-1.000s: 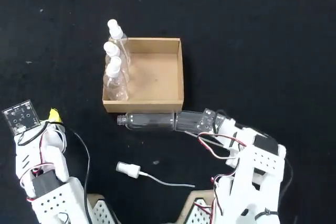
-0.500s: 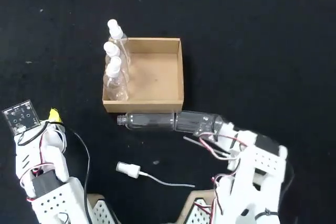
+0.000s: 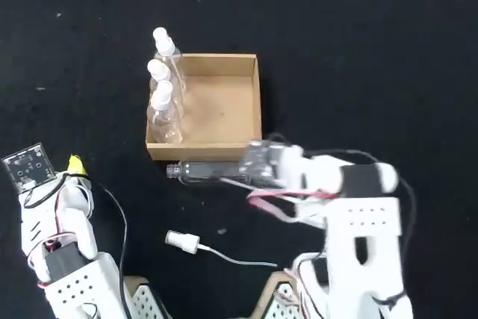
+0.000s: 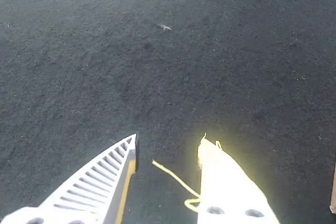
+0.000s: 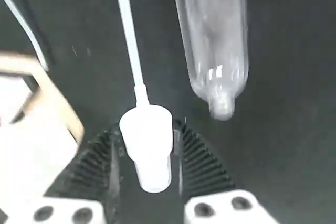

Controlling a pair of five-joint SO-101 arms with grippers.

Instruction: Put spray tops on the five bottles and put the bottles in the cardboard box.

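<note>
Right tool [image 5: 147,148]: closed on a white spray top [image 5: 146,132]. I grip it across the body, so the dip tube [image 5: 126,30] sticks straight out ahead, free to be fed into a neck.
Uncapped bottle [image 3: 209,172]: lies on its side on the worktop [image 3: 373,72], just in front of the near wall of the cardboard box [image 3: 258,102]. From my right wrist it sits just beside the tube, not in line with it. The neck seems to point toward my right arm.
Why it matters: I judge the tube must first be lined up with the open neck, and a bottle lying flat may roll when nudged.
Three capped bottles [image 3: 164,117]: upright in a row along one side wall of the box. That leaves the rest of the floor free, I think for the ones to come.
Loose spray top [image 3: 183,241]: lies on the worktop nearer the arms, tube trailing, well apart from the bottle.
Left tool [image 4: 168,148]: jaws moderately parted, holding nothing, over bare black worktop away from the box.
Writing: none I can read. The bottles look clear, with no label I can make out.
</note>
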